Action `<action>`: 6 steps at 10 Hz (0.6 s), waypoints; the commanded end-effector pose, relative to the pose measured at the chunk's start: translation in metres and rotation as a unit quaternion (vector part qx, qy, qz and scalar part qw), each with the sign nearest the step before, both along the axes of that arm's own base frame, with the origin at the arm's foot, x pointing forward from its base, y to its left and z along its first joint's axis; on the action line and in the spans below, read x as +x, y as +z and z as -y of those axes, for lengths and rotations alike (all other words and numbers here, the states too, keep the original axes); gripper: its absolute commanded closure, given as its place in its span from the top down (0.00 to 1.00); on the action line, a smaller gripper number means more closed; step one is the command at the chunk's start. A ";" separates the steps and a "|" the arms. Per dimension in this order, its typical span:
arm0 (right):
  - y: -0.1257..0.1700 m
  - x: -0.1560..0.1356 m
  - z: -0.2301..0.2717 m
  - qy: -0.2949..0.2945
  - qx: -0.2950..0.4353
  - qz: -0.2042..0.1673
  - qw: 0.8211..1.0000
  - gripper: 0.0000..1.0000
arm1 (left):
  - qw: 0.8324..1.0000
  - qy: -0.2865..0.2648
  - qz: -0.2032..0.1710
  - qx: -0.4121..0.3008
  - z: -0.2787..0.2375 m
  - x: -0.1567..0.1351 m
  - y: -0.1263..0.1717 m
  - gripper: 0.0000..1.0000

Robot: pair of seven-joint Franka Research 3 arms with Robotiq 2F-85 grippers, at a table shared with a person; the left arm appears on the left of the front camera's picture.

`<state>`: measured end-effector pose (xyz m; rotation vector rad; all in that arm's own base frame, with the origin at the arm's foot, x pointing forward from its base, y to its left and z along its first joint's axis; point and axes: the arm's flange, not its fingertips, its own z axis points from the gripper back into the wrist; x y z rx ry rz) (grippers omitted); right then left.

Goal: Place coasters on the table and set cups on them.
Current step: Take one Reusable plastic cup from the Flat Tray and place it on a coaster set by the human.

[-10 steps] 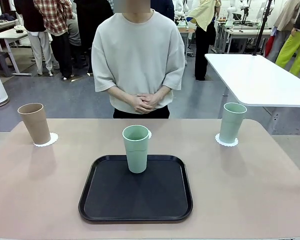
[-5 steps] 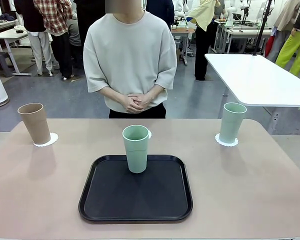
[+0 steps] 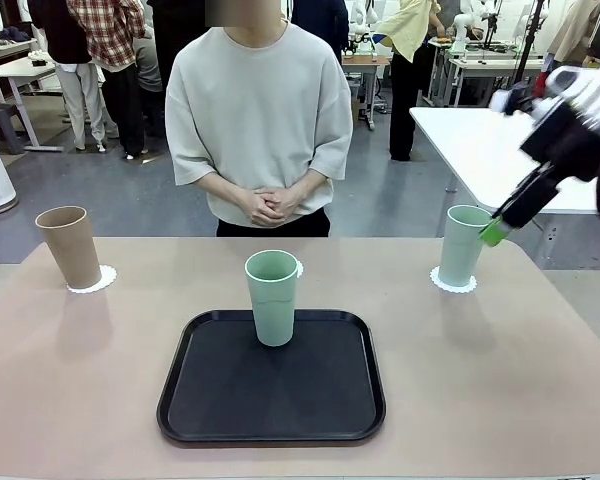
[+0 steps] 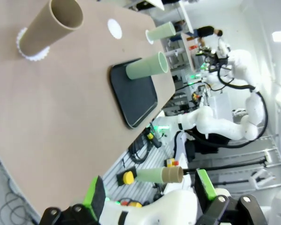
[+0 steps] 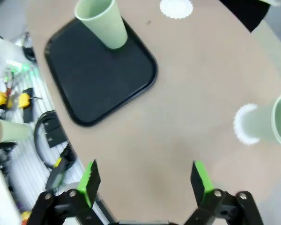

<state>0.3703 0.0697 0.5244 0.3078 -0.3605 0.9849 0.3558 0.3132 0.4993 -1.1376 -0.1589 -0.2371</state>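
Hanging wide apart and empty, the left fingers (image 4: 94, 197) point across the counter (image 4: 61, 117) in the left wrist view. From the left in the front view, the tan cup (image 3: 68, 245) stands on the left coaster (image 3: 96, 281) near the counter's far left corner. In the middle, the black tray (image 3: 230, 400) lies at the near side, and the middle cup (image 3: 272, 297), mint green, stands upright on its far part. Just behind that cup, the bare coaster (image 3: 299, 268) peeks out on the counter beyond the tray. Past it, a person (image 3: 260, 110) stands at the far edge with hands (image 3: 267, 205) clasped. To the right, the right cup (image 3: 464, 245), also mint green, stands on the right coaster (image 3: 453, 283). The right arm (image 3: 570, 130) shows blurred at the upper right. A green tip of the right fingers (image 3: 493, 232) is just beside that cup's upper side; whether it touches I cannot tell. In the right wrist view those fingers stand wide apart, holding nothing.
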 end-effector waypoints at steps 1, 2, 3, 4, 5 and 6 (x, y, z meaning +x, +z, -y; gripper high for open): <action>-0.036 0.008 -0.005 -0.005 -0.019 0.056 0.998 1.00 | 1.000 0.000 0.000 -0.002 -0.001 -0.003 0.002 1.00; 0.000 0.000 0.000 0.000 0.000 0.000 1.000 1.00 | 1.000 0.000 0.000 -0.002 -0.001 -0.003 0.002 1.00; 0.000 0.000 0.000 0.000 0.000 0.000 1.000 1.00 | 1.000 0.000 0.000 -0.002 -0.001 -0.003 0.002 1.00; 0.000 0.000 0.000 0.000 0.000 0.000 1.000 1.00 | 1.000 0.000 0.000 -0.002 -0.001 -0.003 0.002 1.00; 0.000 0.000 0.000 0.000 0.000 0.000 1.000 1.00 | 1.000 0.000 0.000 -0.002 -0.001 -0.003 0.002 1.00; 0.000 0.000 0.000 0.000 0.000 0.000 1.000 1.00 | 1.000 0.000 0.000 -0.002 -0.001 -0.003 0.002 1.00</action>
